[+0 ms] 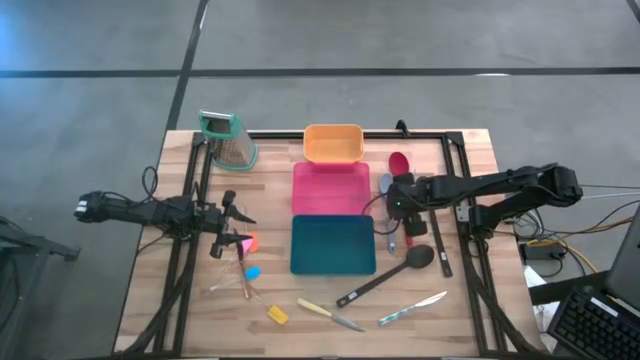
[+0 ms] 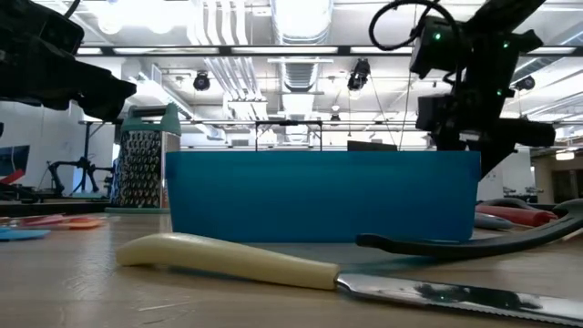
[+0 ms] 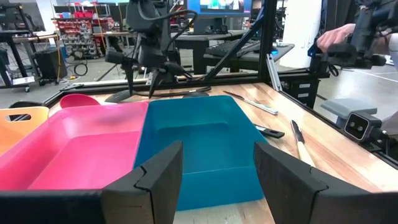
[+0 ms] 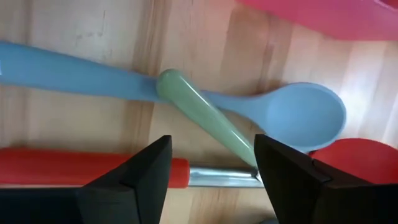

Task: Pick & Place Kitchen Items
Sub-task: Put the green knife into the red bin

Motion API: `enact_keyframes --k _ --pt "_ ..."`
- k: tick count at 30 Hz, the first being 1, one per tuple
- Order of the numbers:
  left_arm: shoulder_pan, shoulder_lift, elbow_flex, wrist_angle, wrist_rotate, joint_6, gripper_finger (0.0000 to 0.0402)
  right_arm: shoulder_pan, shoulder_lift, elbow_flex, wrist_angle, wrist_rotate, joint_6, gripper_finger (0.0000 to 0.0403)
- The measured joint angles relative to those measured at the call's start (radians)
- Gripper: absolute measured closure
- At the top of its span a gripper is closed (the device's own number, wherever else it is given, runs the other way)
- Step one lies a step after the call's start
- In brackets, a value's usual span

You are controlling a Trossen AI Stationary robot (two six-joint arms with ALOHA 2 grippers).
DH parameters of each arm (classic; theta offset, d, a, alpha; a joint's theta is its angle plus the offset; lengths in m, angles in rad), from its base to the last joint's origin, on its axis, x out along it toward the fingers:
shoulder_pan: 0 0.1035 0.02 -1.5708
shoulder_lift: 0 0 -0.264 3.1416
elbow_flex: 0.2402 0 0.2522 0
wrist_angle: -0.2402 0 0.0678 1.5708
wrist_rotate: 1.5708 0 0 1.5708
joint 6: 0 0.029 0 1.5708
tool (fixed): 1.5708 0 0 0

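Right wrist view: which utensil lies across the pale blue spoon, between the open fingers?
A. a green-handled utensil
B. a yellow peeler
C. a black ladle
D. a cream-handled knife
A: the green-handled utensil crosses over the pale blue spoon just ahead of the right gripper.

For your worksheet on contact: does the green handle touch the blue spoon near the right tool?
Touching. The right wrist view shows the green handle lying across the blue spoon, its rounded end overlapping the spoon's stem with no gap. The right tool hovers open above both.
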Motion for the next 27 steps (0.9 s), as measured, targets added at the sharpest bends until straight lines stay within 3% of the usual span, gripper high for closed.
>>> enact_keyframes --k 12,27 --pt "0.0 0.0 0.0 0.0 0.0 0.0 0.02 -0.032 0.008 -0.079 0.135 0.037 -0.051 0.0174" --pt "0.0 0.0 0.0 0.0 0.0 0.0 0.02 -0.078 0.06 -0.161 0.293 0.045 -0.101 0.0225"
